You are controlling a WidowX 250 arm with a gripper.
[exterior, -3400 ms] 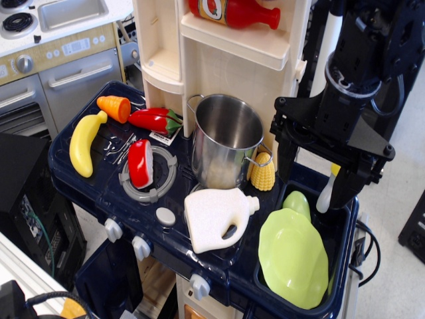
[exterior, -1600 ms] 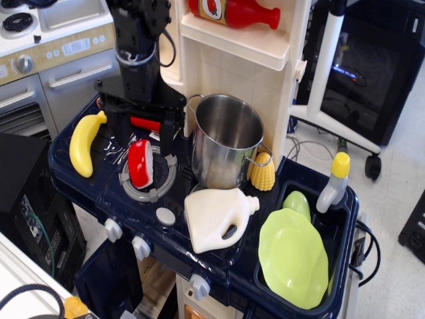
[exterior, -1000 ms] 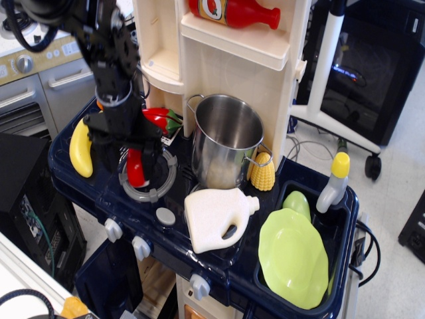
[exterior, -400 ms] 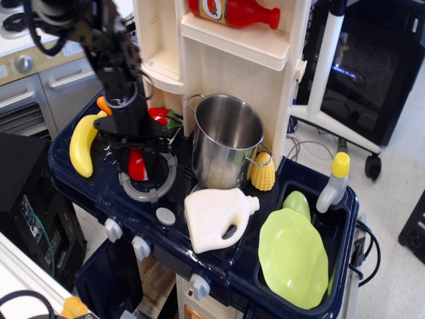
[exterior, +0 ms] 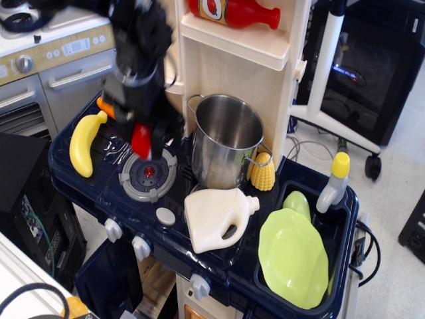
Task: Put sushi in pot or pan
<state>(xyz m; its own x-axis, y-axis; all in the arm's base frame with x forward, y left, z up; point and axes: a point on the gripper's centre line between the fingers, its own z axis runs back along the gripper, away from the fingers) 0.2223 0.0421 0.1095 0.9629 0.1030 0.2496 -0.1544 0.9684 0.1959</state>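
My gripper (exterior: 141,141) is shut on the sushi (exterior: 141,139), a red-topped toy, and holds it in the air above the grey burner ring (exterior: 147,175). The image of the arm is blurred by motion. The shiny steel pot (exterior: 226,138) with wire handles stands upright and empty to the right of the gripper, about a hand's width away.
A yellow banana (exterior: 85,142) and an orange carrot (exterior: 105,106) lie at the left. A white jug (exterior: 218,216) lies in front of the pot, a corn cob (exterior: 263,171) to its right. A green plate (exterior: 293,258) sits in the sink. A ketchup bottle (exterior: 234,12) lies on the shelf.
The gripper came from the right, dropped onto the sushi on the burner, shut on it and has now lifted it up and slightly right; the burner ring is bare.
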